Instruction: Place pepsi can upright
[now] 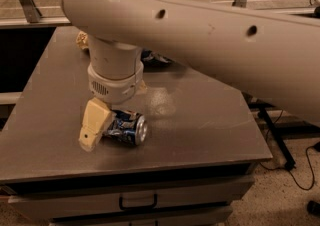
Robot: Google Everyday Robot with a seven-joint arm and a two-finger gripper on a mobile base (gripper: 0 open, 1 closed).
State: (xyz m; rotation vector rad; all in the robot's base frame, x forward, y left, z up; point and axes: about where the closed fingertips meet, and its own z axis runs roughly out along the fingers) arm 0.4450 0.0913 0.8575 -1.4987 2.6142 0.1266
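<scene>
Table [210, 135]: grey top, drawer with black handle [137, 202] under the front edge. Back left: a crumpled tan item [81, 40], half hidden by the arm, no label visible.

Gripper [96, 125] is down at the table's front left, just off the surface, under the white wrist [115, 75]. Its tan part sits against the left end of the pepsi can [125, 127]. Spread or clamped: spread.

The can lies on its side at front left, long axis roughly left-right, silver end facing right. The print is blue with white markings; no lettering is readable.

Behind the wrist is a dark blue snack bag [157, 59], mostly covered, text unreadable. The arm [215, 35] spans the upper right. Black cables [295, 170] lie on the floor at far right.
</scene>
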